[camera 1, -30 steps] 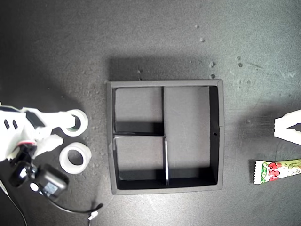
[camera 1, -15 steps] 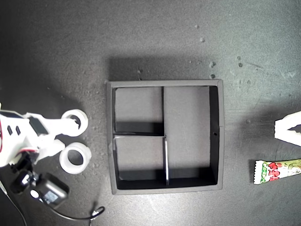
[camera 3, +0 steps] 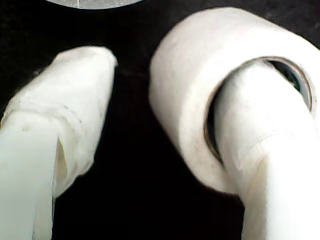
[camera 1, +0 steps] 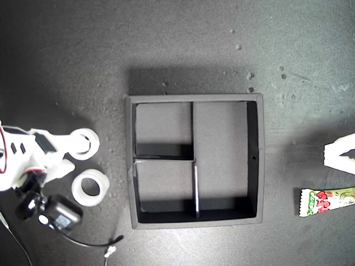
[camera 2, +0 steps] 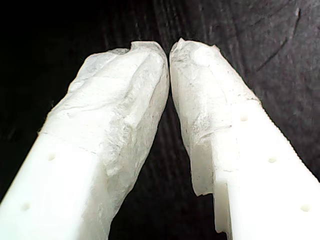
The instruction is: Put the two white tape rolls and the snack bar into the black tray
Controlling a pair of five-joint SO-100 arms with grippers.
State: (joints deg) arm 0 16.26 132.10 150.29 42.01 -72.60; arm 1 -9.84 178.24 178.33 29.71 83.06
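Around one wrapped finger, smooth tape ring [camera 3: 200, 100]

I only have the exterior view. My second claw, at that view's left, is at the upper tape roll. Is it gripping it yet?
Observer: Not yet. In the second wrist view, one finger sits inside the open centre of the tape roll, and the other finger stands apart from the roll's outer wall.
Operator: So my second claw is open. What about my first claw, at the exterior view's right?
Observer: The first wrist view shows its tips together with nothing between them.
Operator: Anything on the tips themselves?
Observer: Both wrist views show the tips wrapped in crinkled white padding.
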